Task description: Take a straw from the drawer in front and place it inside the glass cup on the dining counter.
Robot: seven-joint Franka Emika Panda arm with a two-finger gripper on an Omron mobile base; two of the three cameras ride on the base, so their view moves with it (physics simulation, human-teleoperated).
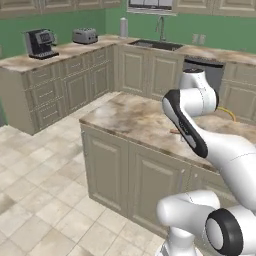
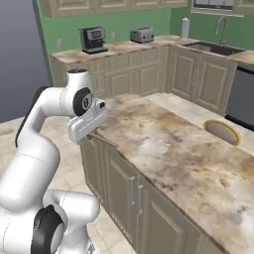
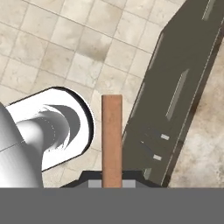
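The straw (image 2: 105,140) sticks out past the near edge of the island tabletop (image 2: 173,149), held in the hand (image 2: 87,133). Behind, on the back worktop (image 1: 65,50), the coffee machine (image 1: 40,43) stands left of the toaster (image 1: 84,35) (sink (image 1: 156,45) further right).

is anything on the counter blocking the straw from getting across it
Nothing visible does. The gripper holds the straw at the near edge of the dining counter, whose marbled top looks bare ahead of it. No glass cup can be made out, so the last stretch can't be judged.
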